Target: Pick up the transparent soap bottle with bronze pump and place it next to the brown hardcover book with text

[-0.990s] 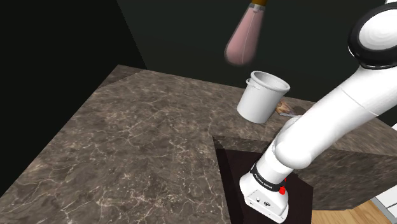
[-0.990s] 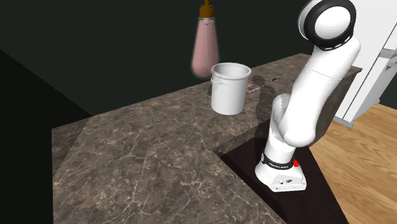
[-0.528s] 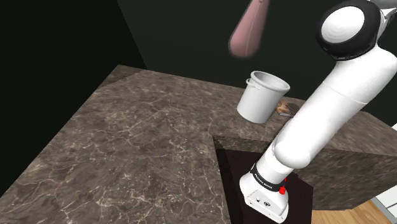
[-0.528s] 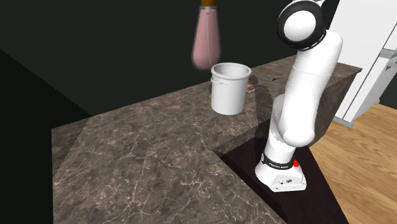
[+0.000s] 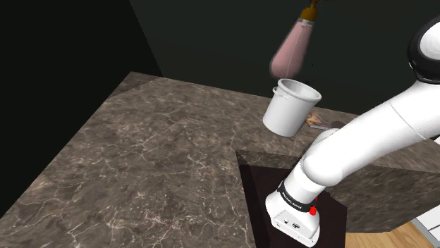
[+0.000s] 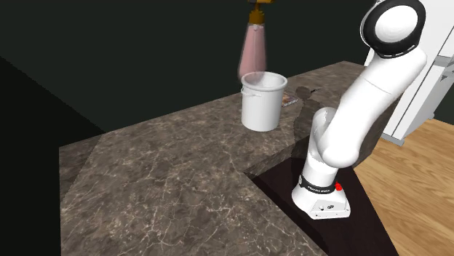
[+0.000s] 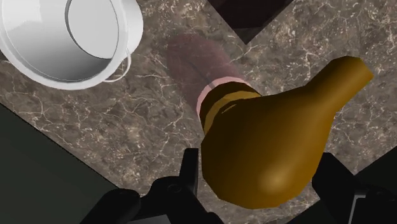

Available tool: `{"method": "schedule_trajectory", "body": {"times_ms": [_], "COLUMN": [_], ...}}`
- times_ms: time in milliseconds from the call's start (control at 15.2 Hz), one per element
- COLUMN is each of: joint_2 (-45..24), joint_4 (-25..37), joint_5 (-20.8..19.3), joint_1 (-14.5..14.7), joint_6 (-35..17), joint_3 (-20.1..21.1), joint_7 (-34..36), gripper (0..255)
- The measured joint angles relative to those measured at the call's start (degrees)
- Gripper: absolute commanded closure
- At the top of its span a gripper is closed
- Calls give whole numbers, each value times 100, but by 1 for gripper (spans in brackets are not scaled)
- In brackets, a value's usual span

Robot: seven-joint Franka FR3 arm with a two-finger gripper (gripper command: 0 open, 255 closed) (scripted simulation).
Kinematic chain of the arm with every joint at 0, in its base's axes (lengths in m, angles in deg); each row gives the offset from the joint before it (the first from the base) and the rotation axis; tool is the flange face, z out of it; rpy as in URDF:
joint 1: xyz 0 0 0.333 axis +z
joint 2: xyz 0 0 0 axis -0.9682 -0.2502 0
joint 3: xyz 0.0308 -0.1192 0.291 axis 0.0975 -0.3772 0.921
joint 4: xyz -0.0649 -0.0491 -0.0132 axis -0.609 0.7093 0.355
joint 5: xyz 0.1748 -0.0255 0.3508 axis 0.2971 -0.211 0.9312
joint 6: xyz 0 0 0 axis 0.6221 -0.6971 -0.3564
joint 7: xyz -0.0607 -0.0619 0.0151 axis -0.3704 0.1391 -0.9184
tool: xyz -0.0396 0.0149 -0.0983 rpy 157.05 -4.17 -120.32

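Note:
The soap bottle point(image 5: 290, 52) has a pinkish see-through body and a bronze pump point(image 5: 307, 10); it hangs tilted in the air behind the white bucket point(image 5: 290, 106). In the second exterior view the soap bottle point(image 6: 254, 49) hovers behind the bucket's point(image 6: 262, 100) far rim. My gripper point(image 7: 257, 162) is shut on the bronze pump point(image 7: 273, 137), a black finger on either side, with the bottle body point(image 7: 194, 63) pointing down at the counter. The brown book point(image 5: 317, 121) lies flat behind the bucket, mostly hidden; a corner of the book point(image 6: 289, 100) peeks out beside the bucket.
The dark marble counter point(image 5: 155, 155) is L-shaped and wraps around the recess where my stand point(image 5: 296, 211) sits. A dark wall rises behind the counter. A wooden floor point(image 6: 415, 182) and a white appliance point(image 6: 433, 80) lie at the second exterior view's right.
The held bottle has swung toward the shoulder view's right and now hangs behind the bucket. The arm's upper joint has also swung to the right.

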Motion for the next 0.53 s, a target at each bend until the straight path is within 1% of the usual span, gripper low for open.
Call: {"method": "schedule_trajectory", "body": {"times_ms": [264, 528], "joint_2": [550, 882], "joint_4": [-897, -1485], "joint_5": [-282, -567], "joint_1": [-123, -226], "joint_6": [-353, -635], "joint_3": [-250, -616], "joint_7": [-463, -978], "gripper": [255, 255]}}
